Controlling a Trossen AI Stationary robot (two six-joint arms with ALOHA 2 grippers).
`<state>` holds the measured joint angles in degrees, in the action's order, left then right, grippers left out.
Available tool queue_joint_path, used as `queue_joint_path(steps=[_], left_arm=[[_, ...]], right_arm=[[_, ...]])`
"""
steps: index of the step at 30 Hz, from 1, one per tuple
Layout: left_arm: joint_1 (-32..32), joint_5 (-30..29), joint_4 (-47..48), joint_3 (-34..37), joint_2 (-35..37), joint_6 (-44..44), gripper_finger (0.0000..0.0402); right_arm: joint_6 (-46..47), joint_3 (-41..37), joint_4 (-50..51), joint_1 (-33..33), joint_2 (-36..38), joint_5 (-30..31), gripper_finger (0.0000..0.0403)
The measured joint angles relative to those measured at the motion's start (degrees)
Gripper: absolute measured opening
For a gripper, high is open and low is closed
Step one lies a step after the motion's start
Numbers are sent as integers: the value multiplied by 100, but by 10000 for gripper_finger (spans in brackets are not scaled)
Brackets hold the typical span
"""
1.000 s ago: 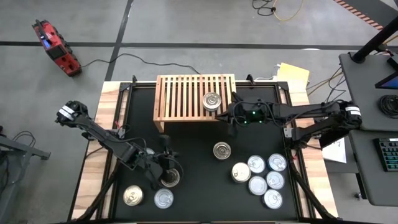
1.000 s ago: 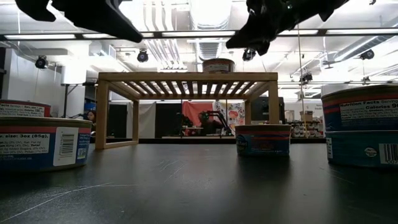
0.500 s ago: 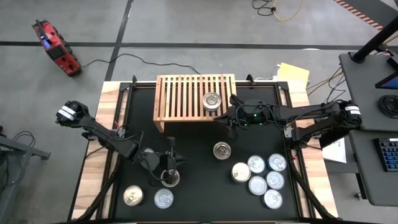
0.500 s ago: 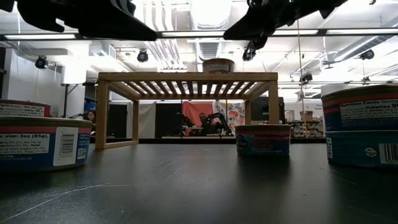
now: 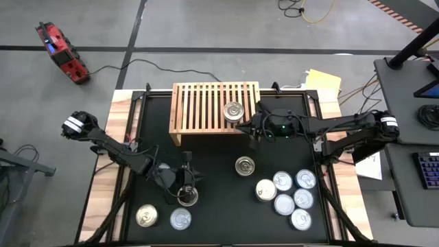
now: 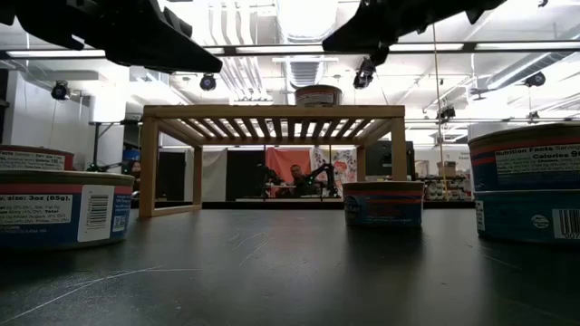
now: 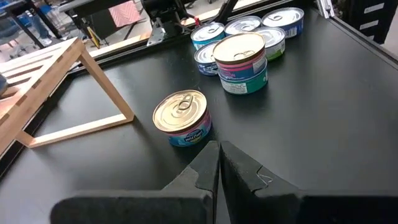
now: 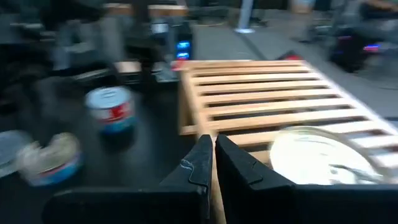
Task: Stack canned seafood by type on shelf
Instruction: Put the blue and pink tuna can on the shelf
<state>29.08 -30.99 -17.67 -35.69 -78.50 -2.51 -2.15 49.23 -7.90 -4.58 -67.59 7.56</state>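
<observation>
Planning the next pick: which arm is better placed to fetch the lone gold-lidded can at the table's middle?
Right, probably: the right gripper, shut and empty, sits beside the shelf, nearer the gold-lidded can. The left gripper is shut over another can.

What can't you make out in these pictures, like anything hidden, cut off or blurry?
- High view: the can under the left pincer is half hidden by the arm, so its label is unreadable.
- Low view: the tins at both edges are cropped, and the arms run off the top.
- Right wrist view: the can on the shelf and the tins beyond are blurred.
- High view: lid print is too small to tell types.
</observation>
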Motion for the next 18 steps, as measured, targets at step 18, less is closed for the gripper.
queue_joint_path(steps=[18], left_arm=[[0, -301, -33, -12, -4, 123, 0]], right_arm=[[54, 0, 1108, -165, 87, 1049, 13]])
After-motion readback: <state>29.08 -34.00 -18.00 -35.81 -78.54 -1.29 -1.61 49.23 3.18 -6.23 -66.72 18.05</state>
